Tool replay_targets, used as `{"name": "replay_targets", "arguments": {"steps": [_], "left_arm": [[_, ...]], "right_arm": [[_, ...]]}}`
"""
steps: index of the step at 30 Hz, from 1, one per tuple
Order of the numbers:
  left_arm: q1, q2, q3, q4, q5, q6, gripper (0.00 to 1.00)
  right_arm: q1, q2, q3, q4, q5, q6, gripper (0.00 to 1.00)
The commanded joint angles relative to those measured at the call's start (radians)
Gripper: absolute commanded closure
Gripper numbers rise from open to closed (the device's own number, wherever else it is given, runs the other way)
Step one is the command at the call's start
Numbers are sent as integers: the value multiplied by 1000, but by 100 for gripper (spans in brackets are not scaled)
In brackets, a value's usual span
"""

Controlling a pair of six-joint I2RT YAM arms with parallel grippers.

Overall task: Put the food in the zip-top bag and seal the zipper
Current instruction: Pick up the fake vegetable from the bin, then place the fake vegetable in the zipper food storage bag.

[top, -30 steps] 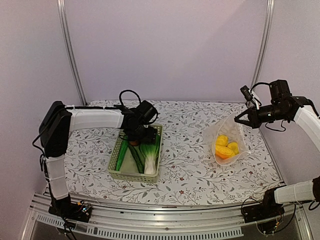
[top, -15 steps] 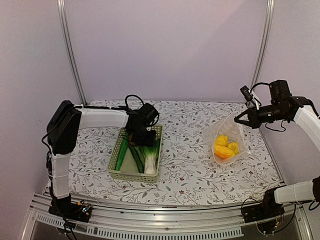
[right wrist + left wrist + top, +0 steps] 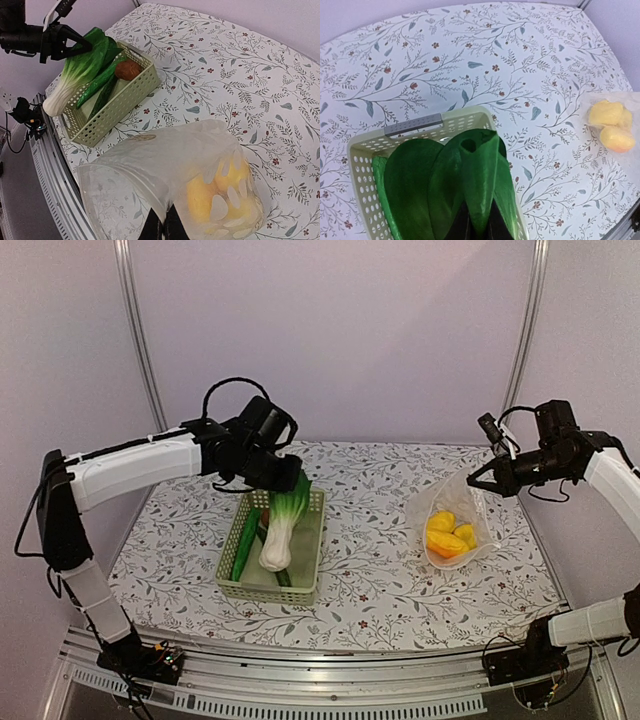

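My left gripper (image 3: 288, 478) is shut on the green leaves of a toy bok choy (image 3: 278, 530), which hangs white stem down over the pale green basket (image 3: 305, 585). In the left wrist view the leaves (image 3: 470, 180) cover the gripper (image 3: 476, 224). Green cucumbers (image 3: 101, 86) and a reddish-brown piece (image 3: 127, 70) lie in the basket (image 3: 125, 102). On the right, my right gripper (image 3: 478, 480) is shut on the rim of the zip-top bag (image 3: 455, 515), holding its mouth up and open. Yellow and orange food (image 3: 217, 192) sits inside the bag. The zipper (image 3: 120, 181) runs along the bag's open rim.
A floral cloth (image 3: 370, 570) covers the table. Metal frame posts (image 3: 140, 350) stand at the back corners, and an aluminium rail (image 3: 330, 695) runs along the near edge. The basket and bag stand about a hand's width apart.
The left gripper has closed on the bok choy and lifted it up out of the basket, with the arm rising. The right arm and the bag have stayed put.
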Motion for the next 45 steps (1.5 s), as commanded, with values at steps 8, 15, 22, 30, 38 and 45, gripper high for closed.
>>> {"name": "replay_targets", "arguments": {"steps": [8, 15, 22, 30, 38, 45], "left_arm": [[-315, -249, -69, 388, -187, 296, 100], [-547, -296, -182, 841, -219, 599, 100], [-699, -164, -159, 1158, -161, 840, 100], [-756, 55, -17, 1380, -111, 1070, 100], [-731, 271, 177, 1398, -26, 1218, 100], [-667, 344, 114, 1539, 1, 1253, 100]], "right_arm": [[36, 77, 119, -128, -35, -22, 100], [70, 89, 171, -197, -71, -35, 100], [104, 87, 186, -243, -93, -49, 100], [122, 74, 160, -262, -122, -60, 100], [132, 63, 158, -286, -145, -72, 100], [133, 56, 178, -360, -176, -118, 100]]}}
